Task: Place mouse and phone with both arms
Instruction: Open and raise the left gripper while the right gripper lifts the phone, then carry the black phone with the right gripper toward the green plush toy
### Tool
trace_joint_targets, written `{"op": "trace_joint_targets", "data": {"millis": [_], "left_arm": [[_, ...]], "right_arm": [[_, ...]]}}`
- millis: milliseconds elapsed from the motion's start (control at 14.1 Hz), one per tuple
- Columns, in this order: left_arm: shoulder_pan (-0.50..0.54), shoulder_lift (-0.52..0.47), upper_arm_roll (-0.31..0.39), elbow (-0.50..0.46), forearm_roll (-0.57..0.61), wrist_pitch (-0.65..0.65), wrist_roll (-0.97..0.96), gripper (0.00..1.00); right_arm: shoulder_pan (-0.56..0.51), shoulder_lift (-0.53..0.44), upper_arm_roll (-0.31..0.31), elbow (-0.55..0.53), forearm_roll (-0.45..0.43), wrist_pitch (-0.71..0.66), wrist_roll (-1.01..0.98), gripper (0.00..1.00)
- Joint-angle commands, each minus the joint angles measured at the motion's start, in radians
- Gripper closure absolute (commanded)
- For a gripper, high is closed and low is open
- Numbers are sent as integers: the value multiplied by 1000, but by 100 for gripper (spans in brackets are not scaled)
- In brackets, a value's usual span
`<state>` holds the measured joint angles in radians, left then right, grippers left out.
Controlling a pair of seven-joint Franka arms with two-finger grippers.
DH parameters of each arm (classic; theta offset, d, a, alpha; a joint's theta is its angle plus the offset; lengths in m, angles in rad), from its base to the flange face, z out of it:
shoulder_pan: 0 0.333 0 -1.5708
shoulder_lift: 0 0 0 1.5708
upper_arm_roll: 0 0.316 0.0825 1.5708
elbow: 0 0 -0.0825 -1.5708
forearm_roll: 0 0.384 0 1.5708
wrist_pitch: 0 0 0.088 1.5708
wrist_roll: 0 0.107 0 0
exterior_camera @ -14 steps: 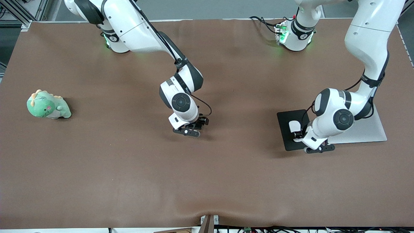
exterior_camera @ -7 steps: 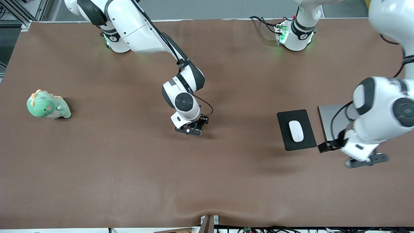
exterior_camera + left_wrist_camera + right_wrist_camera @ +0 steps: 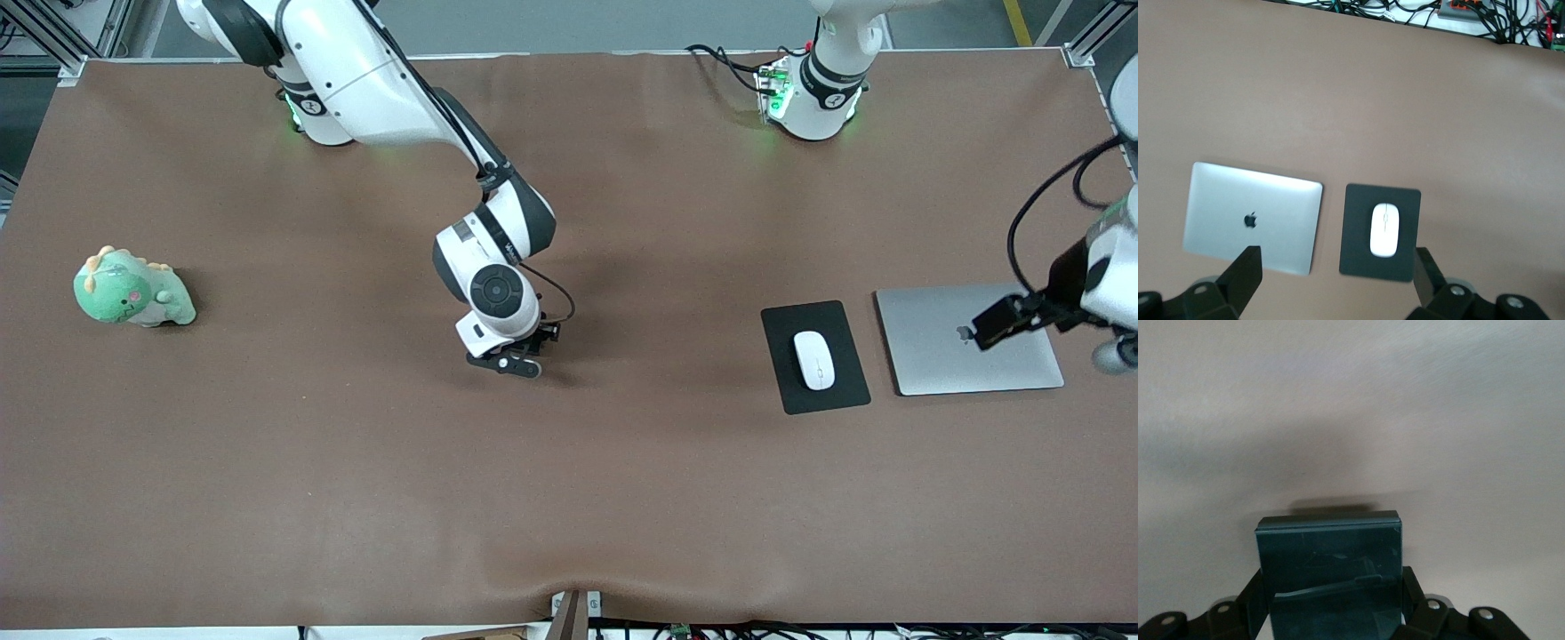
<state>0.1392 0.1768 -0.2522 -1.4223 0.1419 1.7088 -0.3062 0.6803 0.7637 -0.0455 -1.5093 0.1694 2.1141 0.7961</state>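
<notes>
Holding the phone [image 3: 1330,577] pinched in my right gripper [image 3: 514,356] above bare desk [image 3: 569,498]; mouse [image 3: 813,360] sits toward the spread left gripper [image 3: 1338,283].

The left gripper [image 3: 1335,277] is cut off by the front view's edge at the left arm's end of the table, and only its two finger tips are seen in the left wrist view. The phone [image 3: 1331,577] is hidden under the right arm in the front view and cut off in the right wrist view.
</notes>
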Motion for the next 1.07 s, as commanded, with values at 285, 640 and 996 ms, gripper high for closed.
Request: {"op": "trace_joint_targets", "data": {"millis": [285,640,996], "left_arm": [[-74,-135,118,-41,-87,-159,160,0],[-300,-258,358,-159,-114,-193,171,0],[-296,-261,352,-161,-114,-183,161,0]], "right_arm": [[-155,-204,12,-104,-2,-150,-67,100],[-260,-335,10,-251,-4,-178,-155,100],[-390,-455,10,-402,-5,-171,-348,100]]}}
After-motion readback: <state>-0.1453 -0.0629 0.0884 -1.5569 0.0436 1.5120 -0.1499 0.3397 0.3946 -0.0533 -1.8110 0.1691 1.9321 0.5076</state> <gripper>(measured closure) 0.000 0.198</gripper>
